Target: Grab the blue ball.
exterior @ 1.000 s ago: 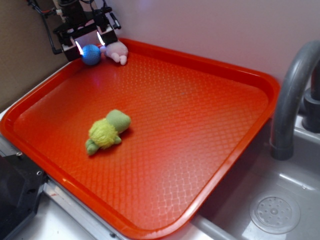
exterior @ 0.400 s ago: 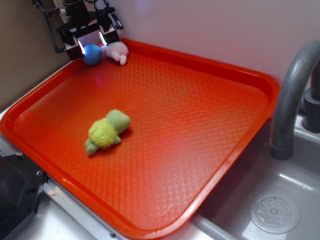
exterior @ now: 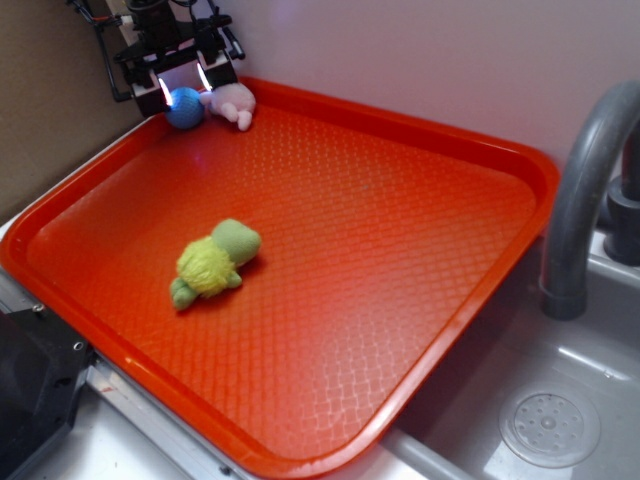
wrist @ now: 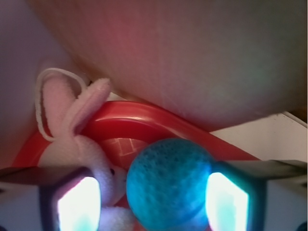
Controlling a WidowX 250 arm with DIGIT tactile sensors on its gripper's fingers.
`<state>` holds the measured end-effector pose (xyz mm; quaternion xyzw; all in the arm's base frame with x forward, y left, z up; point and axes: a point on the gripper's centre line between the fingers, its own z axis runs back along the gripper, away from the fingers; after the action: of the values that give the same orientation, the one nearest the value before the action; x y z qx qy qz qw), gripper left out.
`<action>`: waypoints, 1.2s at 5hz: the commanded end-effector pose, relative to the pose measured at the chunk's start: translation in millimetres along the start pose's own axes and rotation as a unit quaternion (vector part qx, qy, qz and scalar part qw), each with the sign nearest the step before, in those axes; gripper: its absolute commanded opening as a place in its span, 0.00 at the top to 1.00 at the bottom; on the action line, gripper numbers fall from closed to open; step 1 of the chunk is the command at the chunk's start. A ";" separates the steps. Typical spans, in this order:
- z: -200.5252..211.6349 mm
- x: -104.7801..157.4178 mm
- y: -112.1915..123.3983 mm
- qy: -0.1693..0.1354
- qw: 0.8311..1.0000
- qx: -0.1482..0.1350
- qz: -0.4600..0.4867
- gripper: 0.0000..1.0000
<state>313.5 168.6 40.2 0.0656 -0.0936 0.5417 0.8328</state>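
Black and boxy, the gripper (exterior: 182,80) hangs at the far left corner of the large orange-red plastic tray (exterior: 470,300), with its two glowing fingertips (wrist: 79,204) spread apart on either side of the small round blue ball (exterior: 185,107). From the wrist view the ball (wrist: 168,185) nearly fills the gap; its right side looks touching or almost touching the right pad, while on the left a strip of pink plush lies between ball and pad, so the jaws are open around it rather than pressed on it. Being round, the ball has no long axis and faces no particular way. Its surface is a fine, knitted-looking weave.

Just beside the ball, touching it on the side away from the tray's left rim, lies the pale pink plush bunny (exterior: 233,103). In the wrist view its fuzzy ears (wrist: 72,108) reach up over the tray's raised rim, with a thin white cord loop beside them, and its head crowds against the left fingertip. This toy is the one thing in the way of a clean hold.

Well apart from the ball, toward the tray's near left part, rests a green plush turtle with a shaggy yellow shell (exterior: 212,263). The tray floor carries a moulded diamond pattern. Beyond the tray's right edge stand a curved grey faucet (exterior: 585,190) and a grey sink with a round drain (exterior: 550,428).
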 end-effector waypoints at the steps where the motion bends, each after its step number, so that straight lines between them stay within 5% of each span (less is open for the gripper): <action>1: 6.1 21.9 26.5 -0.020 1.000 -0.005 0.012 1.00; 6: 6.3 17.3 26.0 -0.023 1.000 0.000 0.000 1.00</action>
<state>314.7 173.4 40.5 0.0784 -0.1060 0.5366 0.8335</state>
